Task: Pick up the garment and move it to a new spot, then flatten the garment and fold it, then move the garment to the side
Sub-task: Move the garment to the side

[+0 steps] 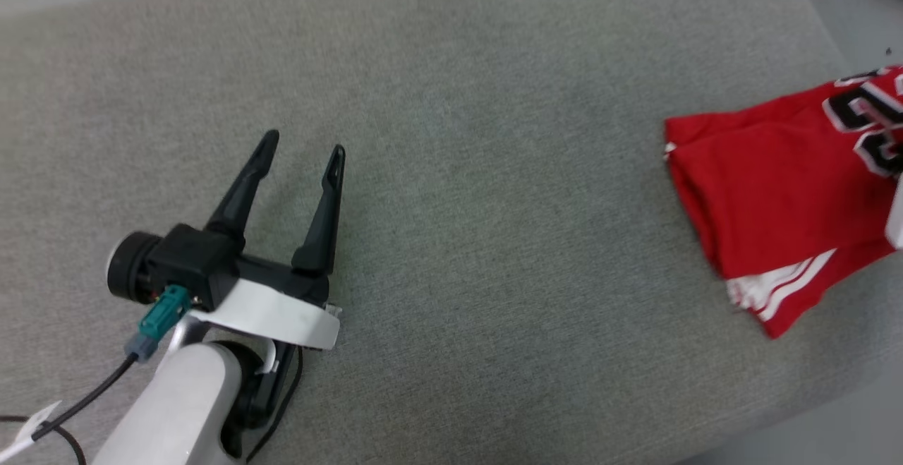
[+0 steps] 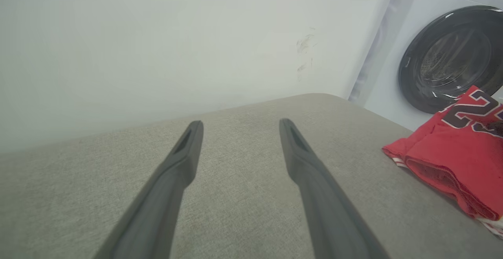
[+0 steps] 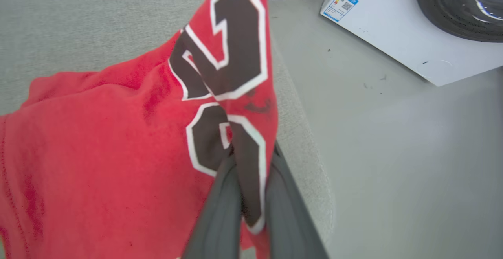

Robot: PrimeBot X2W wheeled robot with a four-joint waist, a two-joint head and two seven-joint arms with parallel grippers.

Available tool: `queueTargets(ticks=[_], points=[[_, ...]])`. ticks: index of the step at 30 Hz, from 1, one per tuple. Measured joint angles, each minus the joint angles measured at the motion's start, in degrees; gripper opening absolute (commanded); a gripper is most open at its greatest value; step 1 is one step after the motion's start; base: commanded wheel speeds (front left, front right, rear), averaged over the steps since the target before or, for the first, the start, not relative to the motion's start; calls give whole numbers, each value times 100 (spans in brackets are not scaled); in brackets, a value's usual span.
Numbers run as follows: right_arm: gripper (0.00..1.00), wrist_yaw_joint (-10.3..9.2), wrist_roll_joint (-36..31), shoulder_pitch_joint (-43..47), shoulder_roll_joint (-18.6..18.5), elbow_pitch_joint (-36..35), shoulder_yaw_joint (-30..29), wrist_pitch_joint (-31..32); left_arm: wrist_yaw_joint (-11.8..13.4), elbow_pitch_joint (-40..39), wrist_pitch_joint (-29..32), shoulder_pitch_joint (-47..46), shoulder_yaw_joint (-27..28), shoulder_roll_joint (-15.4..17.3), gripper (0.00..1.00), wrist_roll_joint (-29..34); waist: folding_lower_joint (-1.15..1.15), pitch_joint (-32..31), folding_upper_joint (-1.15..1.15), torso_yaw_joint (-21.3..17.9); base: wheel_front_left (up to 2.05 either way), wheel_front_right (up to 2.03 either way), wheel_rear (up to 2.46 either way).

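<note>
The garment [image 1: 783,190], a red jersey T-shirt with black white-outlined lettering, lies folded at the right edge of the grey cushion [image 1: 451,98]. In the left wrist view the garment [image 2: 452,153] sits at the far right. My right gripper [image 3: 251,160] is shut on a fold of the garment [image 3: 118,133] through the black lettering, lifting that part near the cushion's right edge. Far to the left, my left gripper [image 1: 305,146] hovers open over bare cushion with nothing between its fingers; the left gripper [image 2: 240,123] points toward the wall.
A white washing machine [image 2: 444,54] with a dark round door stands beyond the cushion's far right corner, by a pale wall [image 2: 157,35]. Grey floor [image 3: 393,153] drops away right of the cushion edge. The washing machine, with a blue label [image 3: 342,5], sits on the floor.
</note>
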Motion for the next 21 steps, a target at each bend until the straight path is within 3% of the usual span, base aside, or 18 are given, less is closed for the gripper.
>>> queueTargets(ticks=[7,13,14,15,16,21], points=[[0,1,-686,-516,-65,398,-993,-486,-81,-201,136,-457,-45,132,100,160,0,696,0,99,0,0,0],[0,1,-1260,-655,277,813,-1792,-666,-118,-267,178,-654,-98,165,100,238,1,1063,0,243,0,0,0],[7,1,-1345,-655,348,872,-1896,-710,-120,-256,178,-662,-107,163,100,237,1,1084,0,268,0,0,0],[62,1,-1419,-659,405,912,-2003,-767,-120,-244,177,-665,-118,160,100,237,1,1093,0,287,0,0,0],[100,1,-1500,-663,446,945,-2071,-820,-121,-224,176,-667,-126,158,100,235,1,1090,0,295,0,0,0],[100,1,-1783,-662,530,1015,-2328,-1085,-146,-25,91,-601,-149,101,100,131,0,901,0,292,0,0,0]])
